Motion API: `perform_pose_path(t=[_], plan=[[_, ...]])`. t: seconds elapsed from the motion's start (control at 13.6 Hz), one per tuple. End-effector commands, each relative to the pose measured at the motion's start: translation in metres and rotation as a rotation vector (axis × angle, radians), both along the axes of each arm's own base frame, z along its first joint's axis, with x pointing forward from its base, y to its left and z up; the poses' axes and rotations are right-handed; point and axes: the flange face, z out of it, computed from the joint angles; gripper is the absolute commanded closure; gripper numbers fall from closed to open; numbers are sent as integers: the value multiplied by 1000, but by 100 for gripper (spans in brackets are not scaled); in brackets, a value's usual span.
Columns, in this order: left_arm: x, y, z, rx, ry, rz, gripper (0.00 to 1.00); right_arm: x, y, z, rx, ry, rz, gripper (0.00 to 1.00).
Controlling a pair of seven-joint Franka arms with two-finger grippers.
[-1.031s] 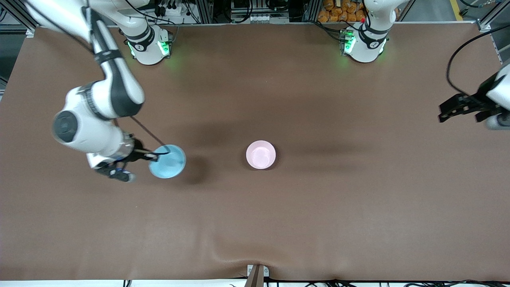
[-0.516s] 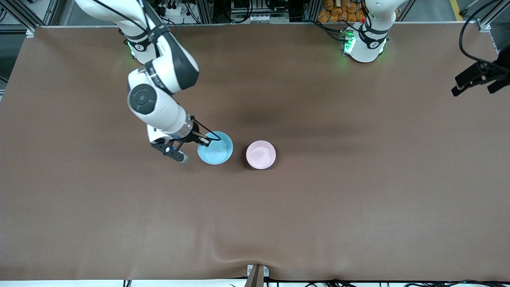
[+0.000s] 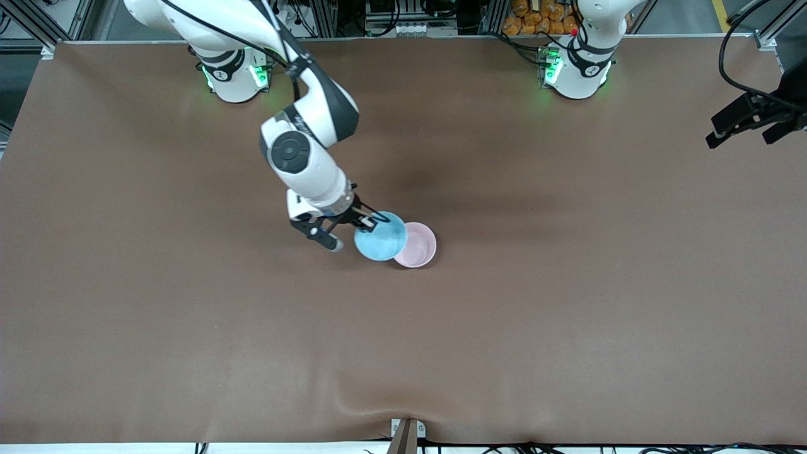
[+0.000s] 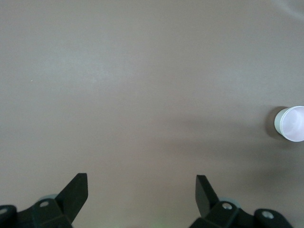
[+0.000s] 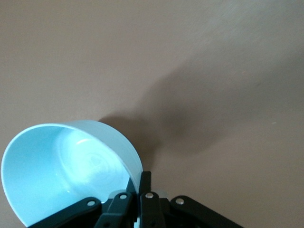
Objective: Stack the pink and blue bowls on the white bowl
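Observation:
My right gripper (image 3: 372,221) is shut on the rim of the light blue bowl (image 3: 380,238) and holds it tilted in the air, partly over the pink bowl (image 3: 419,246). The pink bowl stands upright in the middle of the table. In the right wrist view the fingers (image 5: 147,183) pinch the wall of the blue bowl (image 5: 61,166). No separate white bowl shows. In the left wrist view the pink bowl (image 4: 290,123) has a whitish outer wall. My left gripper (image 3: 712,131) is open and empty in the air at the left arm's end of the table, and its wrist view (image 4: 142,190) shows only bare cloth between the fingers.
The brown table cloth (image 3: 504,328) covers the whole table. The two arm bases (image 3: 233,75) (image 3: 577,69) stand along the edge farthest from the front camera. A small clamp (image 3: 406,435) sits at the near edge.
My right arm has carried the blue bowl from the right arm's end of the table to the pink bowl. My left gripper has drawn back toward the table's end.

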Motion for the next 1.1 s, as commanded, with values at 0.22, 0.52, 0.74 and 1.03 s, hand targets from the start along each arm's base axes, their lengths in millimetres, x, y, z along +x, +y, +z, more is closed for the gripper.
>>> perform_pose_path(t=[0.22, 0.52, 0.74, 1.03], plan=[[8, -20, 12, -21, -26, -47, 0, -3, 25, -24, 31, -44, 5, 100], [8, -35, 25, -26, -54, -83, 0, -4, 37, -39, 34, -44, 11, 100], [0, -41, 30, 31, -46, -98, 0, -2, 44, -44, 35, -46, 18, 100], [-13, -31, 27, 16, 29, -66, 0, 0, 48, -53, 32, -43, 22, 100]])
